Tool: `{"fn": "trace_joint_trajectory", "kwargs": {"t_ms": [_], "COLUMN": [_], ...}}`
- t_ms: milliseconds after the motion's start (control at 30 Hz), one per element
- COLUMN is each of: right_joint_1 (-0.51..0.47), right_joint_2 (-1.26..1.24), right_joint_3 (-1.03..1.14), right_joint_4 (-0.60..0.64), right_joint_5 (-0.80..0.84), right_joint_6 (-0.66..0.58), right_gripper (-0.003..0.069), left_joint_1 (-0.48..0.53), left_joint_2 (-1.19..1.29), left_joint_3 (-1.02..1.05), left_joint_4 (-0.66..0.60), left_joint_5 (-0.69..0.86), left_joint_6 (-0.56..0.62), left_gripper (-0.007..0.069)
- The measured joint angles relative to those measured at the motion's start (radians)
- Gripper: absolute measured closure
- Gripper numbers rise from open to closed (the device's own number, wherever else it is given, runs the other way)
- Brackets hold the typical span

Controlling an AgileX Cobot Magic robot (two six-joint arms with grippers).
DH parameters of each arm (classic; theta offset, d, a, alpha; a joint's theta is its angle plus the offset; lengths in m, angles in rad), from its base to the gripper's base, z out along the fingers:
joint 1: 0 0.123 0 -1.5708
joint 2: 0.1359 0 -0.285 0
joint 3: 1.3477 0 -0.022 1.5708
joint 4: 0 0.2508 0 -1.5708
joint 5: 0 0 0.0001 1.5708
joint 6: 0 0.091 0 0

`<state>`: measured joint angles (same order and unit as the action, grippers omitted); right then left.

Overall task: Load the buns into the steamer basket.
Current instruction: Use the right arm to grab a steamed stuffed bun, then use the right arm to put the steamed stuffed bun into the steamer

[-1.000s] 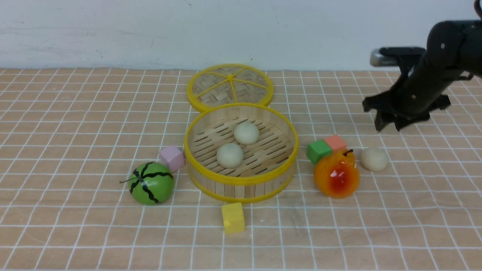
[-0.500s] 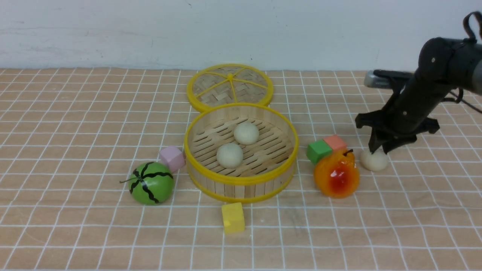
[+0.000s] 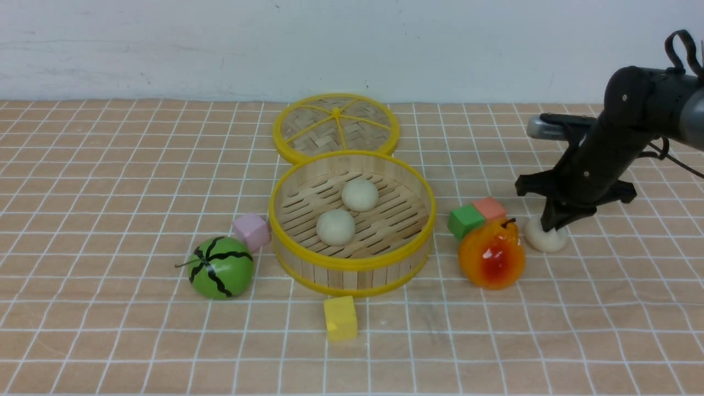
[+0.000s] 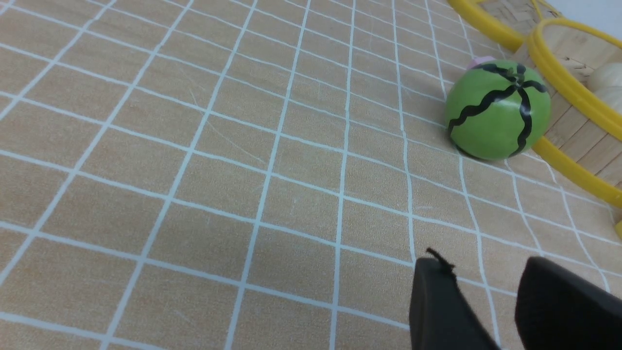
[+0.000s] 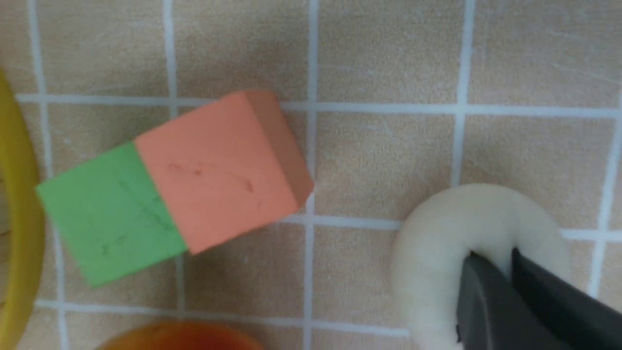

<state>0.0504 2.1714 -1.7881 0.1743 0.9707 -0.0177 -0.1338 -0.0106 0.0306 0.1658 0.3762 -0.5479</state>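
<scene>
Right end effector (image 3: pixel 552 225) pinches the squashed bun (image 3: pixel 543 241), wider than tall.

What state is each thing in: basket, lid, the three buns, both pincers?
steamer basket, uncovered, partly filled.
lid, off, lying behind the basket.
front bun, resting on the basket's slatted floor.
back bun, resting on the basket's slatted floor.
third bun, on the table, pinched and dented.
right pincer, shut on the third bun.
left pincer, slightly apart, empty.

Matte black right arm (image 3: pixel 621 137), looped black cable (image 3: pixel 682 33), silver wrist camera (image 3: pixel 542 127), dark fingers (image 5: pixel 486 301)
</scene>
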Motion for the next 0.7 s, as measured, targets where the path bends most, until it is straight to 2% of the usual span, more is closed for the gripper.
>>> {"fn": "trace_joint_trajectory", "kwargs": {"t_ms": [267,467,700], "right_joint_1": [0.029,0.175,0.327], "right_joint_2": [-0.079,-0.117,-0.058], "right_joint_3": [-0.100,-0.161,-0.161], "right_joint_4": [0.083,0.225,0.208], "right_joint_5": [0.049,0.038,0.001], "right_joint_6": [-0.004,-0.061,-0.082], "right_gripper": [0.0656,0.0656,0.0655], "left_joint_1": [0.000,0.000,0.000], "left_joint_2": [0.000,0.000,0.000], "left_joint_3": [0.000,0.000,0.000], "left_joint_4": [0.000,0.000,0.000], "left_joint_5": [0.000,0.000,0.000], "left_joint_6": [0.000,0.000,0.000], "left_gripper": [0.0386,0.0386,0.0386]}}
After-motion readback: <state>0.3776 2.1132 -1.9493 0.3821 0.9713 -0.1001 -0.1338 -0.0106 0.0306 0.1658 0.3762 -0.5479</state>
